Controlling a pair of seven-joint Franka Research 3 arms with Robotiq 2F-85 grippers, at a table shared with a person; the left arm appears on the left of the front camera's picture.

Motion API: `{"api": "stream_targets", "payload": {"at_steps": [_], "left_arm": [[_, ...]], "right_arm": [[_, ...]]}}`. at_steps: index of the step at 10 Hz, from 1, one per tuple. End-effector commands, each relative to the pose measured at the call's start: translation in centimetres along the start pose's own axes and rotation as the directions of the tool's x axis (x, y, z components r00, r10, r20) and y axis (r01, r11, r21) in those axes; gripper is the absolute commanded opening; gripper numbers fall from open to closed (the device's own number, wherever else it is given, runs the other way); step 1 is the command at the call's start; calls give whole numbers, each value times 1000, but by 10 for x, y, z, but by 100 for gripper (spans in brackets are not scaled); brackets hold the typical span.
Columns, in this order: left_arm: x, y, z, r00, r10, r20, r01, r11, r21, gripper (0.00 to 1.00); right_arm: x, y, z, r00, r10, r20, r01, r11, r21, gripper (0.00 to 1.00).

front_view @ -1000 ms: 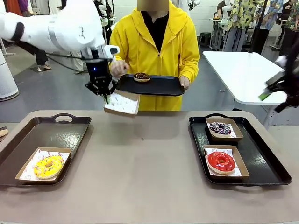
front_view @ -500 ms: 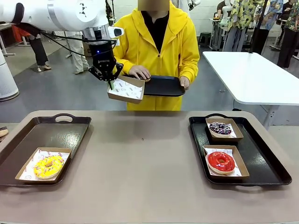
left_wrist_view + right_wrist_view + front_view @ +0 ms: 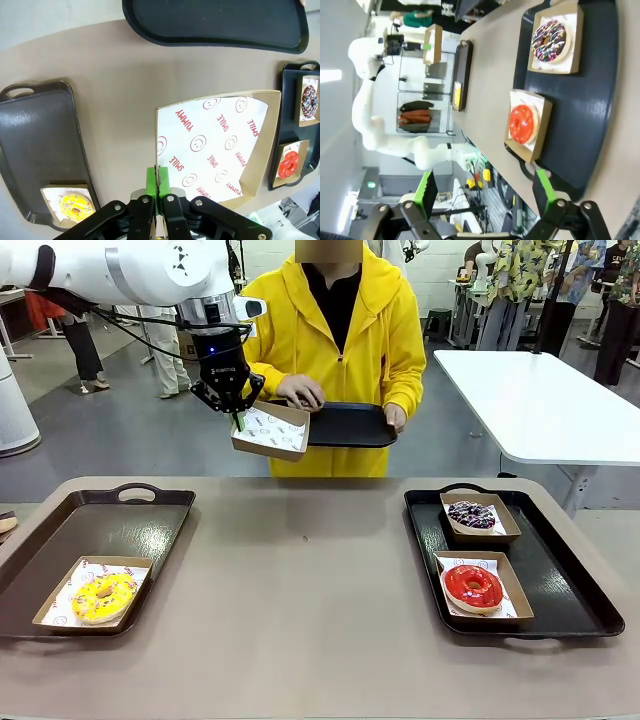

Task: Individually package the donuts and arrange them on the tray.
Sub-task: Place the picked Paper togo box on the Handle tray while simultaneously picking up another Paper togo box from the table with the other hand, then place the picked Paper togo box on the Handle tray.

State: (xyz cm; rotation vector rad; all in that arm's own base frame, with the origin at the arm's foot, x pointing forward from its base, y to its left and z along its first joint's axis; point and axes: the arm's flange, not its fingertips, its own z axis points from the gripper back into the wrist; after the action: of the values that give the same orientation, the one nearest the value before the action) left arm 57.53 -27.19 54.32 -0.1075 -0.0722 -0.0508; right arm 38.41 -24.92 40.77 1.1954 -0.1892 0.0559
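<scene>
The left end effector (image 3: 238, 412) is clenched on the near edge of an empty box (image 3: 271, 431), green pads pinching the cardboard wall and its printed paper; it holds the box in the air, tilted, touching or just beside the black tray (image 3: 350, 424) that the person carries; the person's hand (image 3: 299, 393) is over that tray, behind the box. The right end effector (image 3: 482, 190) is released, jaws wide, with nothing between them, looking from well above and aside at the right tray (image 3: 592, 95).

Donuts: the yellow one (image 3: 102, 596) sits boxed on the left tray (image 3: 150, 525); the red one (image 3: 473, 586) and the sprinkled dark one (image 3: 472, 514) sit boxed on the right tray; the chocolate one I cannot make out at the person's tray.

Risks, as I judge them: the grip is a thin pinch on one wall, so a donut dropped in could lever the box downward and tear or slip it free; the tilt could let the donut slide out over the low side; the paper liner may shift under the pads; the person's hand is close enough to be bumped if the arm moves.
</scene>
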Motion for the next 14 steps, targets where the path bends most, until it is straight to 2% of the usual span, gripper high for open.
{"api": "stream_targets", "payload": {"at_steps": [1,2,4,5,14], "left_arm": [[-5,2,0,1000,-11,2,11,1000,-6,0],[-5,2,0,1000,-11,2,11,1000,-6,0],[-5,2,0,1000,-11,2,11,1000,-6,0],[-5,2,0,1000,-11,2,11,1000,-6,0],[-5,2,0,1000,-11,2,11,1000,-6,0]], "right_arm": [[13,-9,-6,998,19,53,-20,1000,3,100],[16,-9,-10,996,13,91,-11,1000,-25,100],[29,-4,-23,999,28,46,-25,997,-79,100],[17,-12,-9,998,5,55,-4,1000,-20,100],[17,-12,-9,998,5,55,-4,1000,-20,100]]}}
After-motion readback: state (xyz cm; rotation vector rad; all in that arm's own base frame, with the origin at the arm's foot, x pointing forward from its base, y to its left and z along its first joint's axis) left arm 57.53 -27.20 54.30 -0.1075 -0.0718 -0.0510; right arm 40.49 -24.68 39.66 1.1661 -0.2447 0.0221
